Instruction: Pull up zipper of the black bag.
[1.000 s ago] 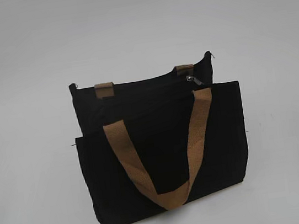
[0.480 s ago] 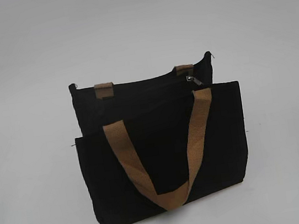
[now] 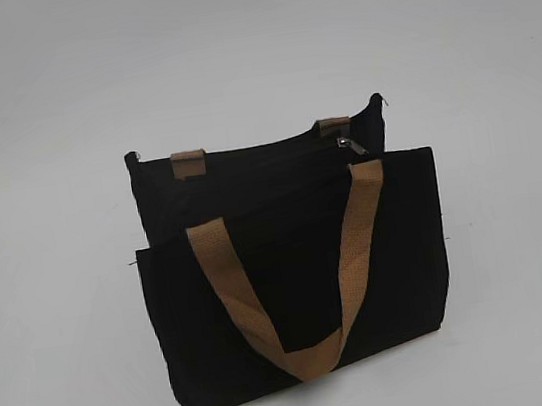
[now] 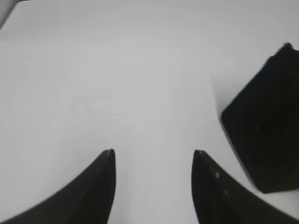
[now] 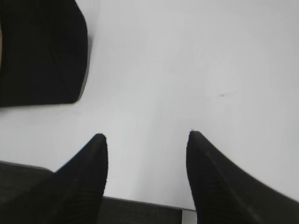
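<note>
- The black bag point(image 3: 296, 270) stood upright near the middle of the pale worktop point(image 3: 41, 144) in the exterior view, and neither end effector touched it.
- The left end effector point(image 4: 153, 154) hung above bare worktop with its two dark fingers point(image 4: 96, 186) spread wide apart and nothing between them.
- In the left wrist view a corner of the black bag point(image 4: 266, 135) showed at the right edge, apart from the right-hand finger.
- The right end effector point(image 5: 145, 135) was likewise spread wide, its fingers point(image 5: 84, 182) empty over the worktop.
- In the right wrist view a dark rounded part of the black bag point(image 5: 42, 51) filled the upper left corner, well clear of the fingertips; a dark band crossed the bottom edge of that view, and I could not tell what it was.
- Neither arm showed in the exterior view.
- The zipper point(image 3: 345, 143) pull, a small silver tab, sat at the right end of the bag's top edge, just beside the right tan strap tab point(image 3: 333, 124).
- A second tan strap tab point(image 3: 189, 162) sat toward the left of the top edge.
- The tan handle point(image 3: 298, 290) hung down over the front pocket panel in a loop, its lowest point close to the bag's bottom edge.
- The bag's top edge tilted slightly upward toward its right corner, where a short thread stuck out.
</note>
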`<action>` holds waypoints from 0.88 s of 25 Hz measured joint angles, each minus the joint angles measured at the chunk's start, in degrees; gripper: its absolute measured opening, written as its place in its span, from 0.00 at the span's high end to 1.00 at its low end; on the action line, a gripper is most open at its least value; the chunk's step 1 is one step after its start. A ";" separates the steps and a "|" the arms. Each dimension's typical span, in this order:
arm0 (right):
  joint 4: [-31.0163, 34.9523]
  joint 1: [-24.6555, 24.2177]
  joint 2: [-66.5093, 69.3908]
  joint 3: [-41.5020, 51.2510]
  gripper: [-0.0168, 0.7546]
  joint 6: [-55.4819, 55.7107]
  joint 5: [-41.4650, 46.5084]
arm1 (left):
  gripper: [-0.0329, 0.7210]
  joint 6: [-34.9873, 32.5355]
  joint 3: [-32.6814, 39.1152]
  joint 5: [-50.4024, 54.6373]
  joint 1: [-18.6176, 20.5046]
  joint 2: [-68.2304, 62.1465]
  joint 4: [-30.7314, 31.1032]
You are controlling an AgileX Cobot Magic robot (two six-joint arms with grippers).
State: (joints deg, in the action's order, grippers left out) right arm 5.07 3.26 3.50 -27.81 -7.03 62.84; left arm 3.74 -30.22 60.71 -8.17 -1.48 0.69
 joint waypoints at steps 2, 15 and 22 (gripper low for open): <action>0.00 -1.42 -3.03 0.00 0.43 0.00 0.00 | 0.43 0.00 0.00 0.00 3.04 0.85 0.00; 0.57 -1.64 -3.87 0.00 0.43 0.00 0.00 | 0.43 0.00 0.00 0.03 4.47 1.99 -0.15; 0.57 -1.64 -3.87 0.00 0.43 0.00 0.00 | 0.43 0.00 0.00 0.03 4.47 1.99 -0.10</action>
